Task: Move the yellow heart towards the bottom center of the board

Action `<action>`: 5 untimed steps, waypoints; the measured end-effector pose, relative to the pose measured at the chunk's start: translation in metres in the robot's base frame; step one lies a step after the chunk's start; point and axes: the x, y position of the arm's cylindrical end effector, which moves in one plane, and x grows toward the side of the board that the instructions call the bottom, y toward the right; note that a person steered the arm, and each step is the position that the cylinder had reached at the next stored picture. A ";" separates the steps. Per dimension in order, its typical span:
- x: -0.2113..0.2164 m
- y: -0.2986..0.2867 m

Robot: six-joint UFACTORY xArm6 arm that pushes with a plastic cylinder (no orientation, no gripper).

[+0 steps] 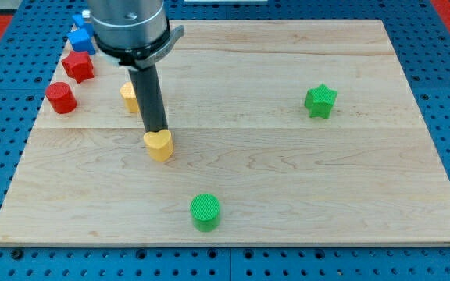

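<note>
On the pale wooden bench [287,179] my tip [157,131] stands at the upper edge of the yellow heart [159,145], touching it or just short of it; the view does not settle which. The tool here is a plain dark rod, with no parts to stand apart or together, and it clamps nothing. The rod rises straight from the tip to a grey cylindrical housing at the view's top.

The yellow heart lies left of the board's middle, about halfway between the view's top and bottom. Behind the rod, toward the view's upper left, a second yellow block [130,97] shows only in part, so its shape cannot be made out.

Below and to the right of the heart, near the bottom edge, stands a green cylinder [205,211], well apart from the heart. A green star [319,101] sits alone on the view's right half, toward the top.

At the upper left corner of the board four blocks cluster: a red cylinder [61,97] near the left edge, a red star [78,66] above it, then a blue block [81,40] and another blue piece [79,19] partly hidden by the housing, shapes unclear.
</note>
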 end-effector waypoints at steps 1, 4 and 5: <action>0.044 0.018; -0.015 -0.044; -0.055 0.036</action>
